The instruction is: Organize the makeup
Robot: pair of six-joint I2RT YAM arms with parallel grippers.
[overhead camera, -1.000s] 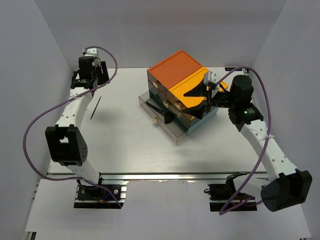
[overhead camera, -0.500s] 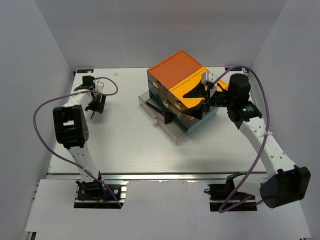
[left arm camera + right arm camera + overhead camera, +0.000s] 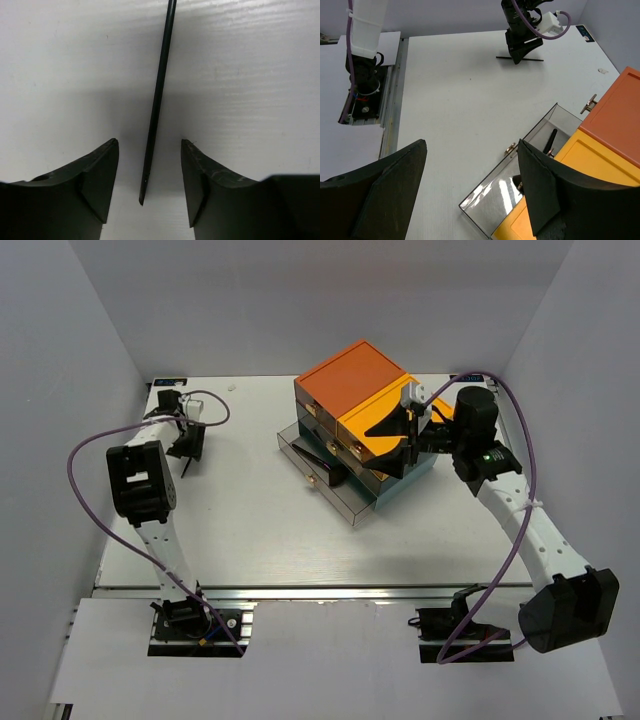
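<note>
The left gripper (image 3: 149, 143) is hanging low over the white surface (image 3: 250, 525) in the upper left of the overhead view, its jaws standing open. The thin black stick (image 3: 158, 100) is lying flat on the surface between the two fingers (image 3: 97, 175). In the left wrist view it is running from the top edge down to a point between the fingertips, with bare surface showing on either side of it, so neither finger is touching it.

The right gripper (image 3: 471, 145) is hovering at the centre right of the overhead view, beside the orange-and-yellow-topped drawer box (image 3: 352, 380), with its jaws spread wide and holding nothing. In the right wrist view a clear drawer (image 3: 540, 126) is standing pulled out at the lower right, and a small black item (image 3: 551, 140) is lying inside it.
</note>
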